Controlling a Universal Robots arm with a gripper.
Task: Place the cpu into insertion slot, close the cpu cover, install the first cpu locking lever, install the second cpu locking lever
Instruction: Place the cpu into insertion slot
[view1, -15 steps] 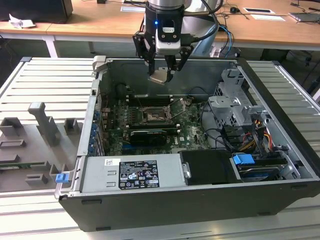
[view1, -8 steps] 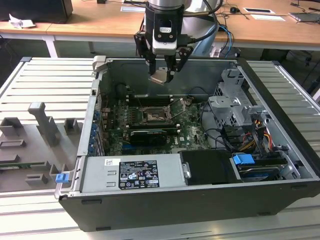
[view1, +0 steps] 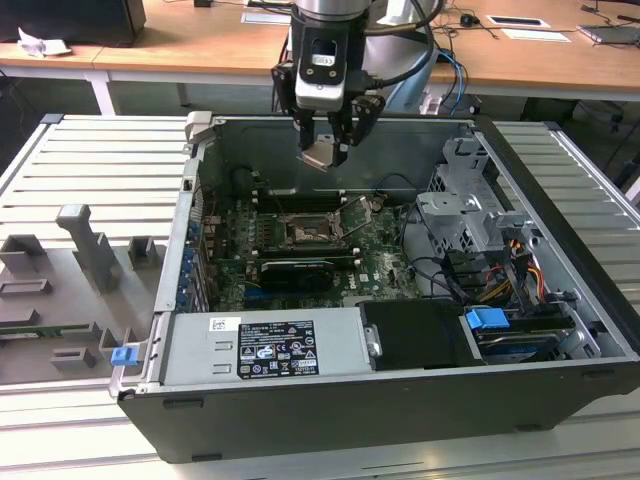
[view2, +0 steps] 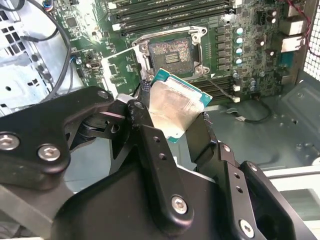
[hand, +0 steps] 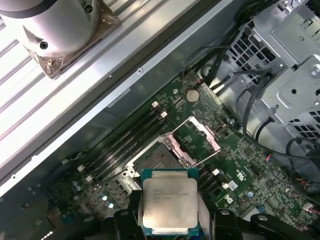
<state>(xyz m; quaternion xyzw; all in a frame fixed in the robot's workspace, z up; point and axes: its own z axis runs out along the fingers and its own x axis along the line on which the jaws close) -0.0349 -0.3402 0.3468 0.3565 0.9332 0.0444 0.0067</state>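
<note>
your pincer (view2: 172, 122) is pinching the cpu (hand: 169, 202) by two opposite edges, metal top up, in the air above the green board (view1: 385, 262). the insertion slot (hand: 159, 159) lies below it, toward the board's back edge, bare, with the cpu cover (hand: 197, 136) swung open beside it. the chip is square, so no long axis; its edges look skewed to the slot's.

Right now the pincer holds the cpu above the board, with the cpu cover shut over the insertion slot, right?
No: the first wrist view shows the cpu cover standing open beside the bare insertion slot. The pincer does hold the cpu above the board.
</note>
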